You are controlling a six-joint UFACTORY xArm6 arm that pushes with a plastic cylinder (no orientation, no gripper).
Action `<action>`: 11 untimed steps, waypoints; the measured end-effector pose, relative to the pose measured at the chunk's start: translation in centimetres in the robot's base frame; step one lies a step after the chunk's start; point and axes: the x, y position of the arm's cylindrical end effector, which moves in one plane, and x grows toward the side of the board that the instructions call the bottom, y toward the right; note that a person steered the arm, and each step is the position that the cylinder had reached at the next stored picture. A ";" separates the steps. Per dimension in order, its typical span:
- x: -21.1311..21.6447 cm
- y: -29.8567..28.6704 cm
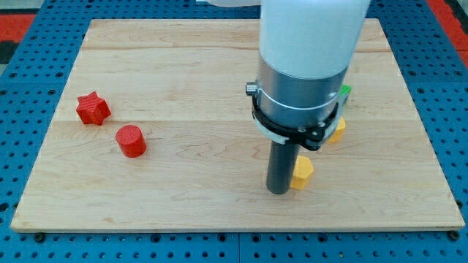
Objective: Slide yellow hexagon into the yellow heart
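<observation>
The yellow hexagon [302,173] lies on the wooden board right of centre, toward the view's bottom. My tip [278,191] stands against its left side, touching or almost touching it. A second yellow block [337,129], likely the yellow heart, shows above and right of the hexagon, mostly hidden behind the arm's body. A green block [345,91] peeks out just above it, also mostly hidden.
A red star [93,109] and a red cylinder [131,141] lie at the view's left. The wooden board [183,197] rests on a blue perforated surface. The arm's wide white and grey body [303,66] covers the board's upper middle.
</observation>
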 end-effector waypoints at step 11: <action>-6.0 7.5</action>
